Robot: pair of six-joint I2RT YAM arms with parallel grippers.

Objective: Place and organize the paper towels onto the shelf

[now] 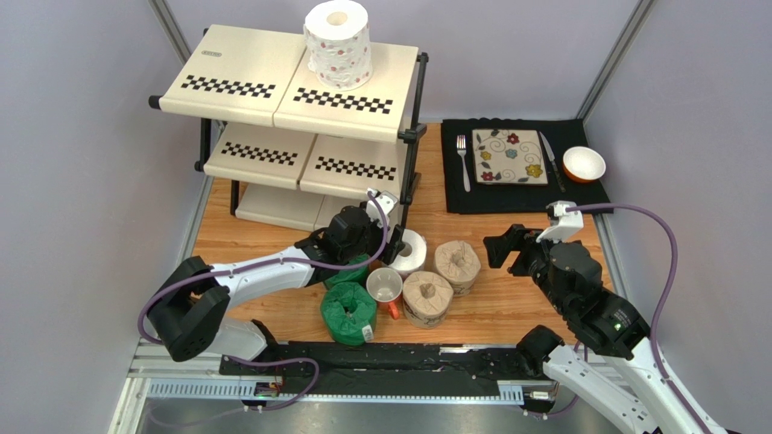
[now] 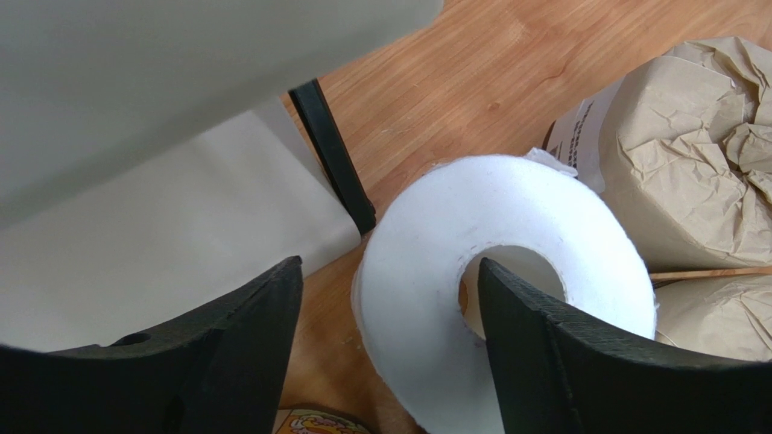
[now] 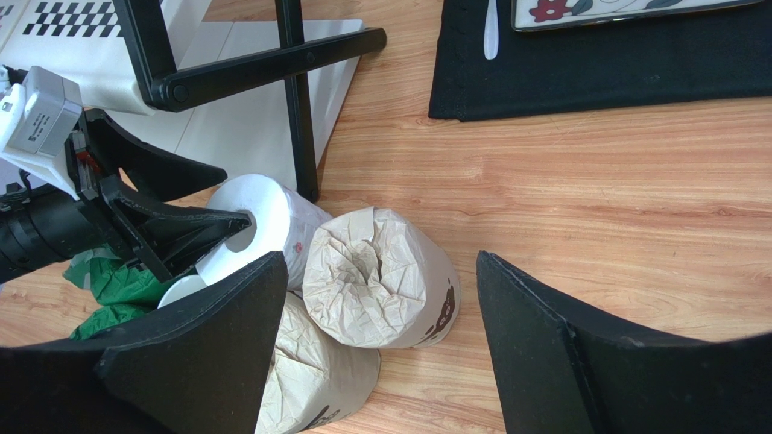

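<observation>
One white floral paper towel roll (image 1: 337, 43) stands on the top tier of the shelf (image 1: 245, 81). A second white roll (image 2: 435, 253) stands on the table by the shelf's front post (image 2: 335, 154). My left gripper (image 2: 390, 267) is open over it: one finger sits in the core hole, and the other stands outside with a gap to the roll's wall. Two tan rolls (image 1: 458, 264) (image 1: 427, 298) and two green rolls (image 1: 349, 315) (image 1: 349, 271) cluster beside it. My right gripper (image 3: 381, 262) hangs open and empty above the table, right of the tan rolls (image 3: 371, 280).
A white mug (image 1: 384, 286) with a red handle sits among the rolls. At the back right a black placemat (image 1: 525, 167) carries a floral plate, fork, knife and a small bowl (image 1: 583, 164). Grey walls enclose the table.
</observation>
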